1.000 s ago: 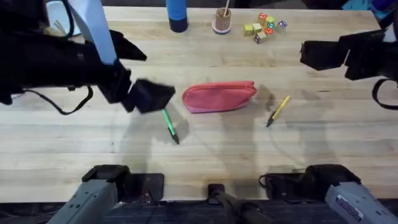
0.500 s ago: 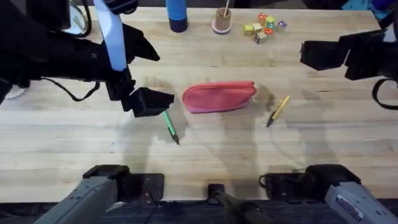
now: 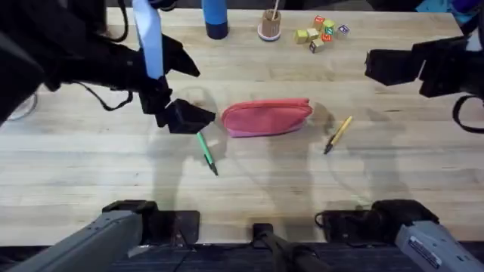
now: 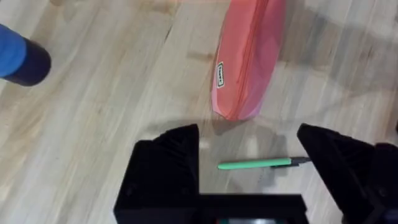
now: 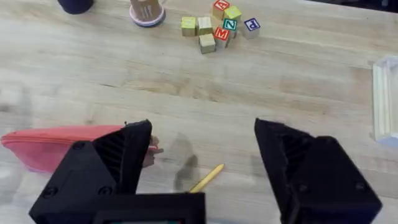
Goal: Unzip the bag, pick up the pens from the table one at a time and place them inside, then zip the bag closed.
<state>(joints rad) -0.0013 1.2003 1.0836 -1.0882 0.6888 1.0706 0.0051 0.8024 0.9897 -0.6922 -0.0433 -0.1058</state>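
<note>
Hovering left jaws (image 4: 249, 155) spread wide, gripping nothing, just off left end of soft pink-red fabric pouch (image 3: 266, 117), likely lining up on zipper. Slim green pen (image 4: 258, 164) lies on light wooden plank counter (image 3: 249, 189) beneath jaws, near pouch end, possibly in way of grasp. Right jaws (image 5: 199, 162) also spread, empty, raised well right of pouch. Yellow-orange pen (image 3: 338, 134) lies just right of pouch. Pouch zipped; both pens outside. Far edge: blue bottle (image 3: 215, 18), wooden cup (image 3: 270, 26), lettered blocks (image 3: 321, 33), well clear.
</note>
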